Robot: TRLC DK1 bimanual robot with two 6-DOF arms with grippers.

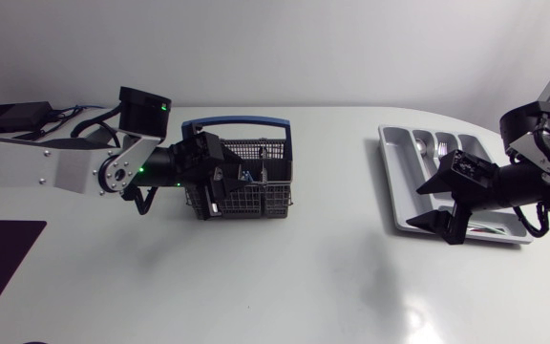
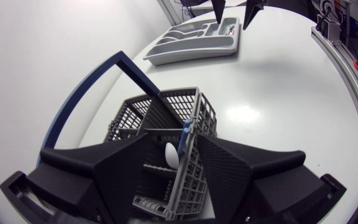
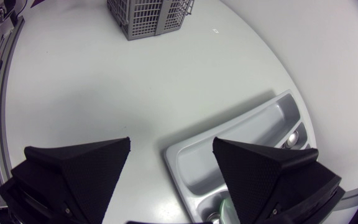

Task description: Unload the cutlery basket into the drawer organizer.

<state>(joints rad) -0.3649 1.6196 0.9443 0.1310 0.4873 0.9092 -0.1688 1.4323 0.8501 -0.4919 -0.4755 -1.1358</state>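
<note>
Between basket and tray, the table [image 1: 332, 277] lies bare, and that open stretch carries on along the near side as far as a dark mat at the left.

- Cutlery basket [image 1: 256, 186]: grey mesh, left of centre. Its long axis runs side to side in the head view. Its blue handle [image 1: 242, 124] is swung to the far side, close to the table's far edge.
- Left gripper [image 1: 225, 180]: over the basket's left end, pointing along its long axis toward the tray. Fingers [image 2: 104, 171] spread wide, one to each side of a mesh compartment, closed on nothing. Between them stands a white spoon [image 2: 171, 154], bowl up and touched by neither, with a small blue piece just beside it.
- Drawer organizer [image 1: 401, 167]: grey, on the right side, well apart from the basket. Its long axis runs far to near, slightly skewed, with the troughs the same way. The far end is near the far edge, and in the right wrist view the table's rim curves close by.
- Shiny cutlery [image 3: 294, 134] lies in two neighbouring troughs, and something green [image 3: 225, 202] in another.
- Right gripper [image 1: 420, 206]: above the organizer's basket-side rim, pointing toward the basket. Fingers [image 3: 79, 168] wide apart, nothing between them but that rim and the table.
</note>
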